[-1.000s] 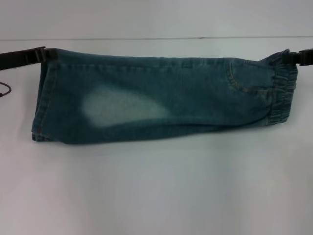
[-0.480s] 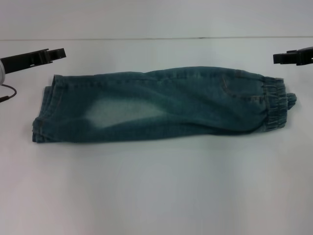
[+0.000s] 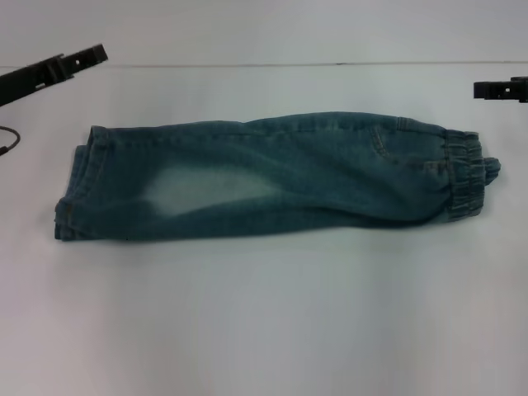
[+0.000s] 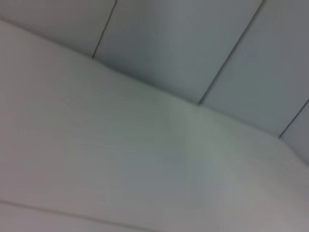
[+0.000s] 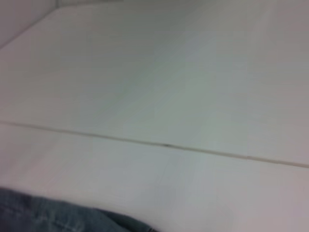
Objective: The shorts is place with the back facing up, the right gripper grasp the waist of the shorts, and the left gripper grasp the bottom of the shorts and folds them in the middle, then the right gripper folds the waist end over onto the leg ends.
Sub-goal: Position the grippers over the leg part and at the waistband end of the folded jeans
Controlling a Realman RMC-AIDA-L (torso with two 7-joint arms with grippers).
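The shorts (image 3: 272,177) lie flat on the white table, folded lengthwise into a long strip. The elastic waist (image 3: 464,177) is at the right end and the leg ends (image 3: 74,194) at the left end. My left gripper (image 3: 99,54) hovers beyond the upper left corner of the shorts, open and holding nothing. At the frame's right edge, above the waist, my right gripper (image 3: 478,89) is open and clear of the cloth. A corner of denim (image 5: 58,217) shows in the right wrist view. The left wrist view shows only table and wall.
The white table (image 3: 264,313) stretches wide in front of the shorts. A thin seam crosses it near the grippers, and the white surface goes on behind. A thin dark cable (image 3: 8,144) hangs at the far left.
Both grippers have let go of the shorts, which dropped flat onto the table. The left gripper has risen and moved toward the back; the right gripper has drawn off to the right.
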